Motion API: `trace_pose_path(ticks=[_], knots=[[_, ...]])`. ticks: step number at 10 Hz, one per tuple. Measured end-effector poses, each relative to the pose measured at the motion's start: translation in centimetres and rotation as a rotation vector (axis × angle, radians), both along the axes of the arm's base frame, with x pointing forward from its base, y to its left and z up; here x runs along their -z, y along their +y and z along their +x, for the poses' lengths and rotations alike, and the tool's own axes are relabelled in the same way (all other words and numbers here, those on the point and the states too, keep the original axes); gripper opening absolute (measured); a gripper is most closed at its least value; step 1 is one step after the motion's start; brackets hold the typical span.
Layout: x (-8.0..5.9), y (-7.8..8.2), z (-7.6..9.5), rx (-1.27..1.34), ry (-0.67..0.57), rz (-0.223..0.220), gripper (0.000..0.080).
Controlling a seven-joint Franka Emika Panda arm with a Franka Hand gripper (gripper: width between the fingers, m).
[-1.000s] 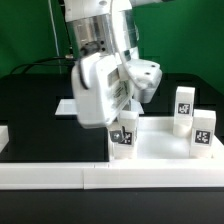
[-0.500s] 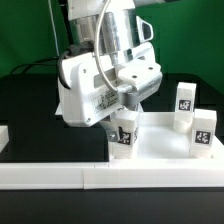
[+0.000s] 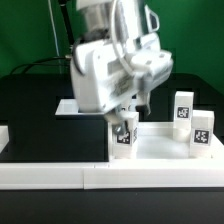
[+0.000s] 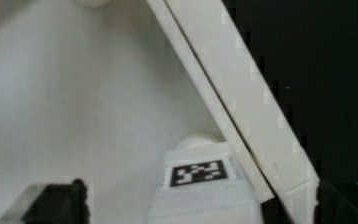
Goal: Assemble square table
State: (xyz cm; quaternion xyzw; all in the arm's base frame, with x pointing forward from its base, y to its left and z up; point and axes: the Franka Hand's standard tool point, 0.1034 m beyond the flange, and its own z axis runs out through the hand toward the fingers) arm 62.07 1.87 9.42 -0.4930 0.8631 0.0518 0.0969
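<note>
Exterior view: the arm's white wrist housing fills the middle of the picture, and the tool point(image 3: 127, 113) hangs just above a small white leg point(image 3: 124, 138) that stands upright on the square table top point(image 3: 160, 148). The tool's fingers are mostly hidden behind the housing, so this view does not show their spread; the jaws appear parted, and nothing is seen held between them. The leg bears a black-white tag on its front and stands at the slab's near corner toward the exterior view's left. Two more tagged legs point(image 3: 181, 110) point(image 3: 202, 133) stand upright on the slab, toward the exterior view's right, close to each other. The slab lies on the black bench point(image 3: 35, 105), pressed against a long white bar fence point(image 3: 60, 176) along the near edge. In the wrist view the slab's white surface point(image 4: 87, 110) and a raised edge show, with a leg's tag point(image 4: 201, 173) near it and two dark fingertips point(image 4: 55, 203) at the border.
</note>
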Motion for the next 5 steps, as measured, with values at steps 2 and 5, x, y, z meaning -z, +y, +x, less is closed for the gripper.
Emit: trace_pose_path(ticks=[2, 5], knots=[[-3.2, 1.3, -0.6, -0.011, -0.029, 0.019, 0.0648], [-3.7, 3.6, -1.8, -0.035, 0.036, 0.044, 0.0649]])
